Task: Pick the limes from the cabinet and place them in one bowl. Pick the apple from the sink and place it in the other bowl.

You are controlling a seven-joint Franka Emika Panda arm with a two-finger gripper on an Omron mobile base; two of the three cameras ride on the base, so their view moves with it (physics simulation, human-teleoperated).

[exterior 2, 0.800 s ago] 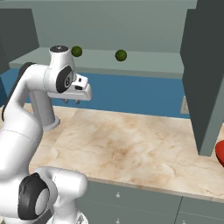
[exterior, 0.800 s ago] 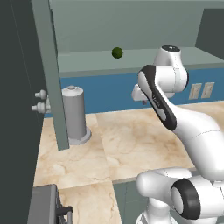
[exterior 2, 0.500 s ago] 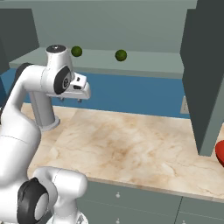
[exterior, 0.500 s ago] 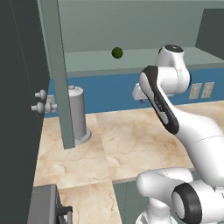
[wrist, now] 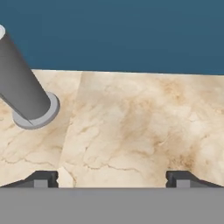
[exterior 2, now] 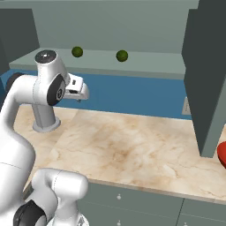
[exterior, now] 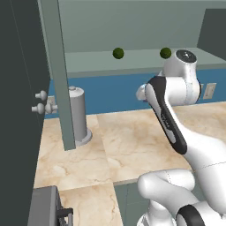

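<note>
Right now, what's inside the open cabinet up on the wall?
Two limes sit on the cabinet's pale green shelf: one lime near the robot's arm, the other lime further along. The open door covers the shelf's far right, so anything there is hidden.

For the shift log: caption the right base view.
Two limes sit on the open cabinet shelf; open gripper below.

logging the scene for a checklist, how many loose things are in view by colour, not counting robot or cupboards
dark green limes: 2
red bowl: 1, cut off at the picture's edge
grey canister: 1
total: 4
</note>
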